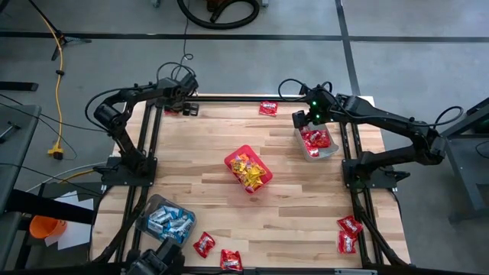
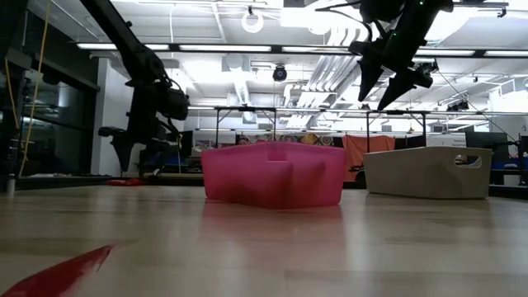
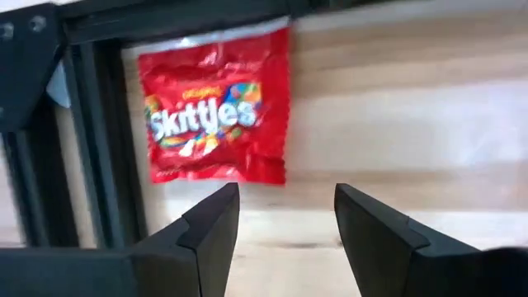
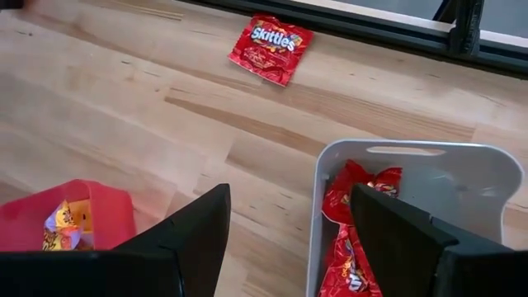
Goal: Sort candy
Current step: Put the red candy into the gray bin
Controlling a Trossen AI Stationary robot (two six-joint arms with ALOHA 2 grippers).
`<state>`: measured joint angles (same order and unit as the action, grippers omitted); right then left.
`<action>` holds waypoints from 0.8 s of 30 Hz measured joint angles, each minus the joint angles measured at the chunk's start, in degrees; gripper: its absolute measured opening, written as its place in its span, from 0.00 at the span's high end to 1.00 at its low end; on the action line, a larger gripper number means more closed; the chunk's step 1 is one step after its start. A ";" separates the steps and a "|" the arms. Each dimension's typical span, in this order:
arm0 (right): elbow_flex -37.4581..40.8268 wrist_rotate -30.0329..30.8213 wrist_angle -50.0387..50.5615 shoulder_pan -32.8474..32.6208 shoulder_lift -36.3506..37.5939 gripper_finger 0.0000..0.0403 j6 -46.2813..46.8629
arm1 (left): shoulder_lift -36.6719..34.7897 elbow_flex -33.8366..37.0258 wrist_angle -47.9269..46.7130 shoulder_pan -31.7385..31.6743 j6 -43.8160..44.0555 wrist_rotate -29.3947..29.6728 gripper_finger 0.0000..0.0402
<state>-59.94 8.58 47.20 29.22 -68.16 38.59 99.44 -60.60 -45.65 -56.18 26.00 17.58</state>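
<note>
While both arms' fingers gape empty, six red packets (image 1: 269,108) lie loose on the table (image 1: 306,198).

2 matte black jointed arms trailing black cables; green lights glow on the right wrist; blunt angular black fingers (image 3: 214,231).

"Skittles" on the red candy packet (image 3: 216,115) and another (image 4: 271,39).

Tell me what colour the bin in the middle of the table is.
The middle bin is red, almost pink from the side; the high view shows it best.
</note>
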 joint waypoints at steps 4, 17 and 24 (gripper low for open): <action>0.00 0.40 -0.08 0.02 0.00 0.39 0.00 | 0.00 0.00 -0.96 0.00 -0.16 4.84 0.53; 0.00 0.41 -0.30 0.00 -0.02 0.39 -0.04 | 3.69 -0.55 -0.61 1.70 -8.01 5.60 0.55; 0.00 0.15 -0.30 0.00 -0.02 0.39 0.01 | 5.85 -0.57 -0.40 3.41 -6.78 11.65 0.55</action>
<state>-59.94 8.73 46.89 29.21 -68.18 38.59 105.28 -61.17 -46.06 -52.78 19.22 29.23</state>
